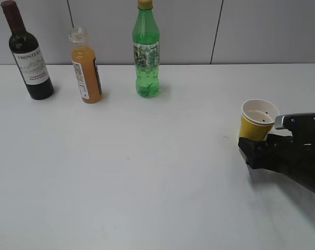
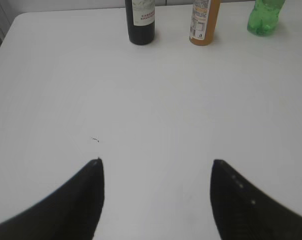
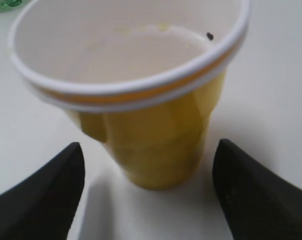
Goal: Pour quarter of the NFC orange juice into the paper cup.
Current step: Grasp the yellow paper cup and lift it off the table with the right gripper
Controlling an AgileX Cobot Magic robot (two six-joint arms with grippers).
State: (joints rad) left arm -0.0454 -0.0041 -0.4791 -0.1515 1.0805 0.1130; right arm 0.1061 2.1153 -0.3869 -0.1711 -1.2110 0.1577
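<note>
A: Where is the small clear plastic bottle of orange juice (image 1: 86,70)?

B: Upper left of the exterior frame, upright on the white table (image 1: 147,172), between the dark wine bottle (image 1: 29,54) at far left and the tall green plastic bottle (image 1: 146,52).

A: And the small yellow paper cup with the white rim (image 1: 257,120)?

B: Right side, mid-height, upright and well apart from the bottles. Its wall looks dented.

A: The right gripper (image 3: 148,200)?

B: Spread wide, a black finger on each side of the cup's base, neither touching it.

A: The left gripper (image 2: 156,200)?

B: Released too, over bare table at the bottom of its view, gripping nothing.
</note>
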